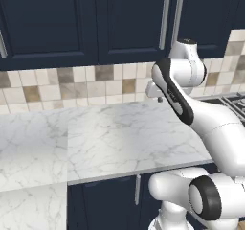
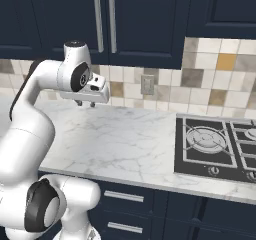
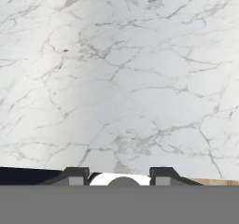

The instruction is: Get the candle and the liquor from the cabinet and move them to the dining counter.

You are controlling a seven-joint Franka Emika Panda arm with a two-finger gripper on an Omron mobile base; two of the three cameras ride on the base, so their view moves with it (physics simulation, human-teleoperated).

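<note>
The gripper (image 2: 85, 104) hangs with its two short dark tips pointing straight down, the jaws standing wide open and nothing between them. Directly beneath it lies the tile-backed marble worktop (image 2: 120, 144), bare where the hand looks down on it, and apart from the tips. Behind the hand runs the tiled backsplash (image 2: 165, 91), with a wall outlet (image 2: 147, 84) set in it off to the side toward the gas hob (image 2: 217, 146). Above the hand, and just behind it, hangs the cabinet (image 2: 130, 24), both doors closed, its two vertical bar handles (image 2: 98, 20) side by side almost straight overhead (a short lift away, by my reading). The candle and the liquor cannot be seen; presumably they sit behind those doors. The step in hand looks to be opening the cabinet. To do it well, I would raise the hand, turn the wrist so the tips face the door, keep the jaws open enough to straddle one bar, close on it squarely, then pull along the door's swing arc rather than straight back, so the grip does not slip or bind at the hinge.
</note>
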